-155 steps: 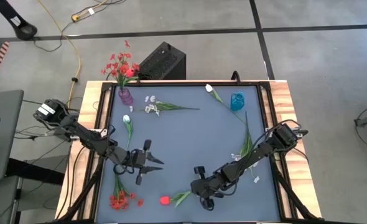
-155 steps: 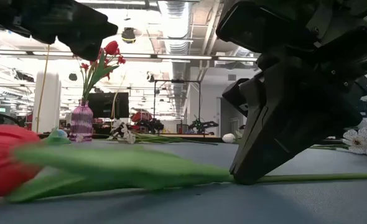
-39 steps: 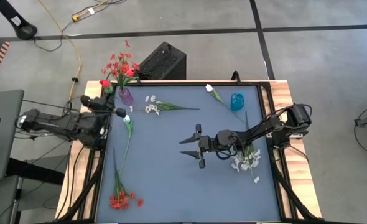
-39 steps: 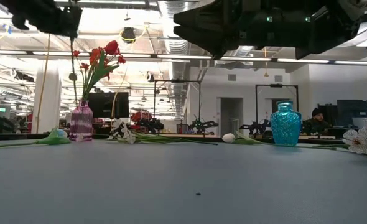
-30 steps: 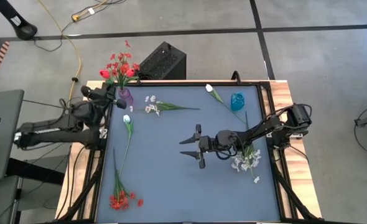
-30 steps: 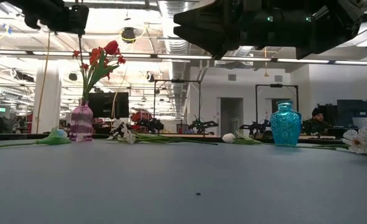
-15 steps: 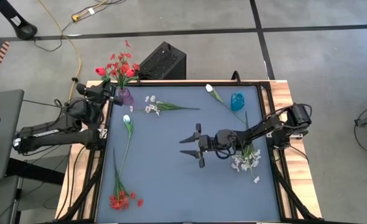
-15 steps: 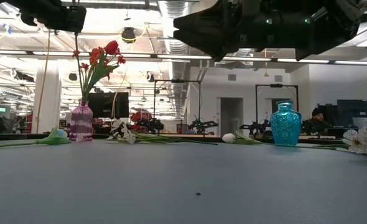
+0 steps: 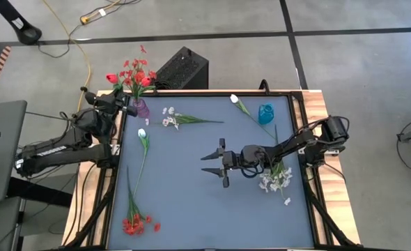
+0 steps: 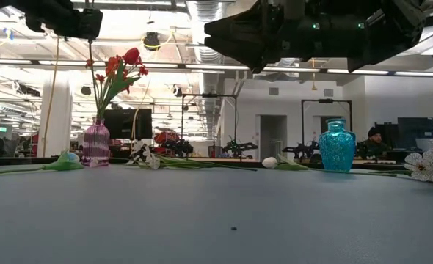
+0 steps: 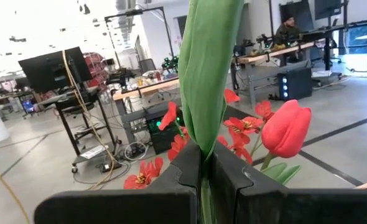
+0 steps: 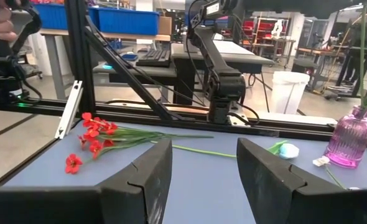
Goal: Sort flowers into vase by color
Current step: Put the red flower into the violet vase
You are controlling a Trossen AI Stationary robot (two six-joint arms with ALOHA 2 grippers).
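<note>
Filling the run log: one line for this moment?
left tool: shut on red tulip, at purple vase | right tool: open, mid-table

Bright, even light falls from ceiling strips overhead. The counter [image 9: 212, 195] shows only soft shadows. Ceiling glare washes out the low view; its near foreground blurs.

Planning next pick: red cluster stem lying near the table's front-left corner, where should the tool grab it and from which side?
Grip the red cluster stem mid-stalk, on the bare green part above the blooms, coming straight down with the fingers across the stalk. It lies flat, running front to back, and the stalk is thin; the blooms would likely crush.
</note>
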